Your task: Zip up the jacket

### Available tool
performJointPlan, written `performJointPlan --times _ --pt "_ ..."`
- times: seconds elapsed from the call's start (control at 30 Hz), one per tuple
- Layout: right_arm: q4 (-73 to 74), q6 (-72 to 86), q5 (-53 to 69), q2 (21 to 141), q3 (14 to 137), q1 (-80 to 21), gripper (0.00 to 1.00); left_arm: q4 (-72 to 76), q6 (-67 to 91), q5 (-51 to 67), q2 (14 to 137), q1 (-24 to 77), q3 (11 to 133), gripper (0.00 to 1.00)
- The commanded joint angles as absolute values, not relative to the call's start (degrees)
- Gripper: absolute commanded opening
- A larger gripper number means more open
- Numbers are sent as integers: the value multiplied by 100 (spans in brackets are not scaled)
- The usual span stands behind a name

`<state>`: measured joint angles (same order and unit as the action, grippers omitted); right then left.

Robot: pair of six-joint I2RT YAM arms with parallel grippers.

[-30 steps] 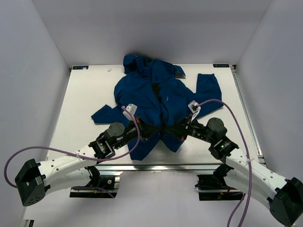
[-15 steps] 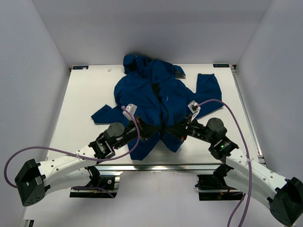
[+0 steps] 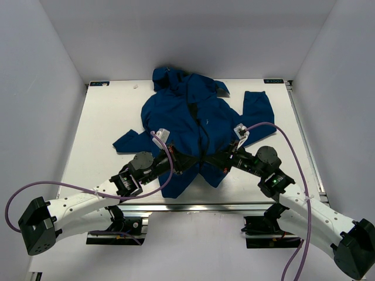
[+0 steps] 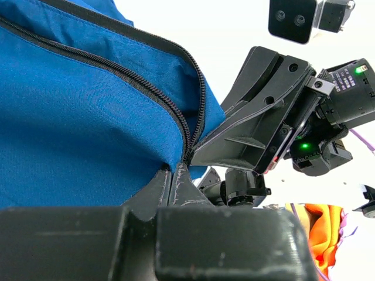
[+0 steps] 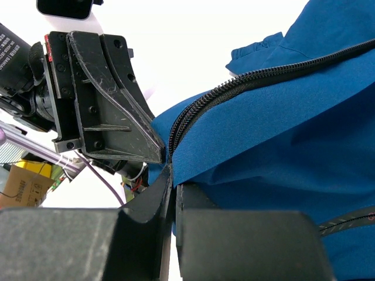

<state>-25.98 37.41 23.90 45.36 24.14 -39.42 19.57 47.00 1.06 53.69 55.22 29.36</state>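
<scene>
Dark blue hooded fabric jacket [image 3: 196, 120] lies front-up in the middle of the white table [image 3: 99, 129], hood toward far wall. At the hem: left gripper [image 4: 174, 171] pinched tight on fabric at base of black front zipper [image 4: 99, 61]. The right gripper [image 5: 171, 175] is clamped likewise on the facing edge, tips nearly touching. Slider apparently hidden between fingers.

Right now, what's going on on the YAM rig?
Both arms are at the bottom hem of the dark blue jacket, which lies spread on the table. The left arm and right arm meet tip to tip, each with its jaws shut on the fabric at the base of the zipper. The teeth there run as two separate rows, so it isn't zipped yet. I can't make out the slider.
</scene>
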Motion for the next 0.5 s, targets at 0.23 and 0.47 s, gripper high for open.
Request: performJointPlan --times 0.23,0.47 --pt "-3243 3797 2215 4386 2478 -3973 0 1952 4623 343 5300 5537 2962 0" --pt "-3015 3762 2118 4289 2523 -3973 0 1793 4562 343 5291 5537 3015 0"
